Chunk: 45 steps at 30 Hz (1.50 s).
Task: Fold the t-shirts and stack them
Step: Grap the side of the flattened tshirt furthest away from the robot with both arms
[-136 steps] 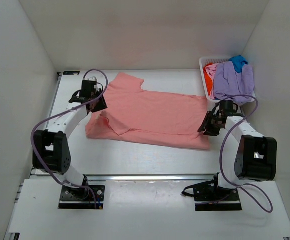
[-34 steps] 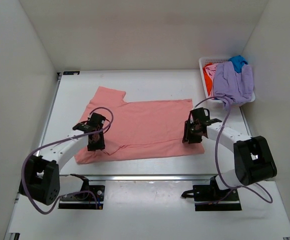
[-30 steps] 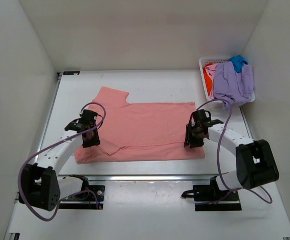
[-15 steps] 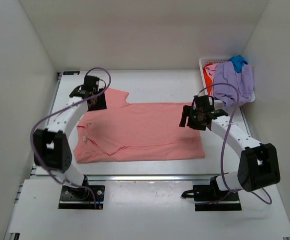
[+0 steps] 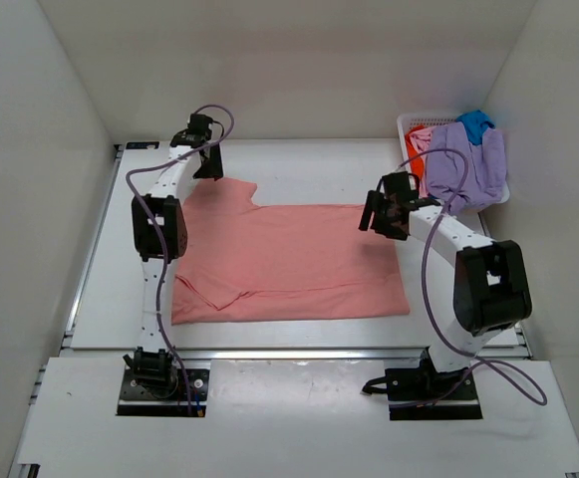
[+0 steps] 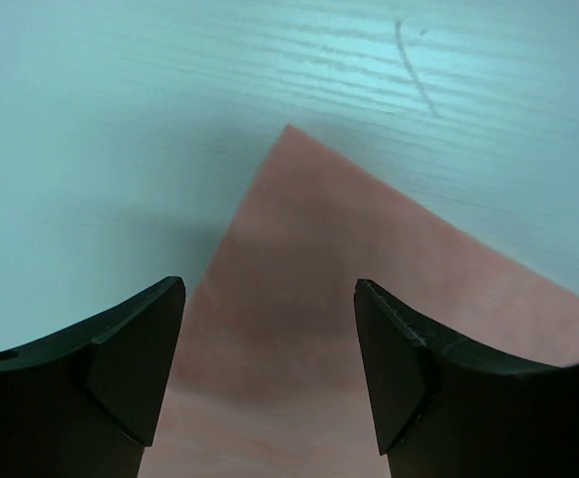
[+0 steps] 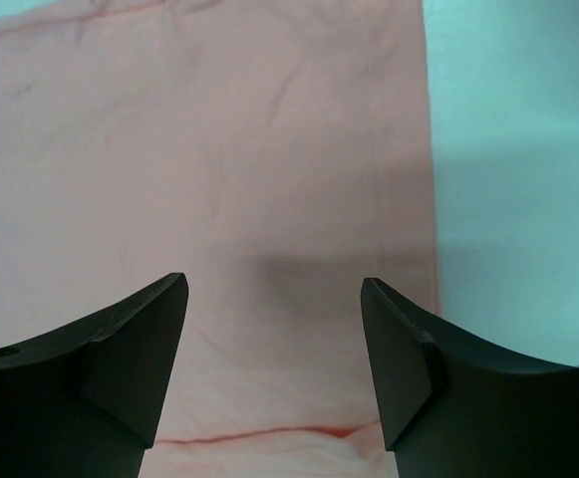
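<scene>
Hovering jaws-apart, left gripper (image 5: 201,159) (image 6: 267,299) over the far left corner of the spread salmon-pink cloth t-shirt (image 5: 289,259), near the desk's (image 5: 309,164) far edge. Right gripper (image 5: 380,215) (image 7: 274,289), fingers also apart, above its far right corner. Lavender cloth t-shirt (image 5: 468,164) drapes the white lattice plastic basket (image 5: 406,125), far right corner.

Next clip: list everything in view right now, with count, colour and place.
pink shirt: 1, salmon-pink, spread flat mid-table
lavender shirt: 1, lavender, draped over the basket's rim
blue shirt: 1, bright blue, at the basket's far end
orange shirt: 1, orange-red, inside the basket
basket: 1, white, far right corner of the table
table: 1, white, under everything
left gripper: 1, black, open, over the pink shirt's far left corner
right gripper: 1, black, open, over the pink shirt's right edge
</scene>
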{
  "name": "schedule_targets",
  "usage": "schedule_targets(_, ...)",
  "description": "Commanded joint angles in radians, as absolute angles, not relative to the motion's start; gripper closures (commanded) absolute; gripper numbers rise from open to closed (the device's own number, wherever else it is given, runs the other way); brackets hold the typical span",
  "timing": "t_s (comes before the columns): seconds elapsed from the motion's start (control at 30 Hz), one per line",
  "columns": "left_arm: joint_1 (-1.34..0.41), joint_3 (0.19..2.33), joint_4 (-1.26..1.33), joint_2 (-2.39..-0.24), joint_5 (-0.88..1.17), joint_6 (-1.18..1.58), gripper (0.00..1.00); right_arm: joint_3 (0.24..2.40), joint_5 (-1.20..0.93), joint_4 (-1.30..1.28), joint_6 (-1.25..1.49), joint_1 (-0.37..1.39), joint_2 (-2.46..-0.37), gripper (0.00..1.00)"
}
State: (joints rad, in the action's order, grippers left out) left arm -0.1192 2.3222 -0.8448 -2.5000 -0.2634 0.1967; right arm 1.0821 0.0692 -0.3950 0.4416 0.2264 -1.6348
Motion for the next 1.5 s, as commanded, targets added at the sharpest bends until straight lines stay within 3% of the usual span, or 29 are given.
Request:
schedule_targets(0.0,-0.083,2.433,-0.971,-2.539,-0.222,0.218,0.20,1.140,0.100,-0.354,0.443,0.206,-1.678,0.32)
schedule_targets(0.23,-0.075,2.388,-0.985,-2.582,-0.193,0.207,0.20,1.187,0.101,-0.336,0.434,0.183,-1.723,0.32)
schedule_targets(0.37,-0.083,2.378,-0.997,-2.591,-0.163,0.196,0.46,1.210,0.098,-0.333,0.434,0.163,-1.750,0.32)
schedule_targets(0.47,-0.097,2.382,-1.012,-2.605,-0.156,0.190,0.71,1.248,0.121,-0.336,0.445,0.156,-1.782,0.32)
schedule_targets(0.53,-0.097,2.378,-1.014,-2.605,-0.153,0.187,0.94,1.291,0.153,-0.347,0.454,0.156,-1.819,0.32)
schedule_targets(0.57,-0.089,2.382,-1.009,-2.606,-0.153,0.192,0.99,1.298,0.181,-0.341,0.460,0.155,-1.821,0.32)
schedule_targets(1.0,-0.092,2.372,-1.002,-2.594,-0.114,0.182,1.00,1.646,0.304,-0.495,0.551,0.163,-2.124,0.36)
schedule_targets(1.17,-0.097,2.372,-0.997,-2.592,-0.104,0.186,1.00,1.652,0.296,-0.520,0.564,0.164,-2.154,0.39)
schedule_targets(1.23,-0.095,2.379,-1.000,-2.591,-0.104,0.190,1.00,1.641,0.275,-0.517,0.572,0.158,-2.158,0.51)
schedule_targets(1.3,-0.095,2.384,-1.000,-2.592,-0.100,0.193,1.00,1.646,0.264,-0.520,0.569,0.152,-2.171,0.83)
schedule_targets(1.37,-0.090,2.408,-1.002,-2.589,-0.086,0.198,1.00,1.661,0.241,-0.520,0.558,0.144,-2.171,1.00)
schedule_targets(1.47,-0.075,2.451,-1.003,-2.565,-0.068,0.205,1.00,1.713,0.241,-0.546,0.529,0.140,-2.183,1.00)
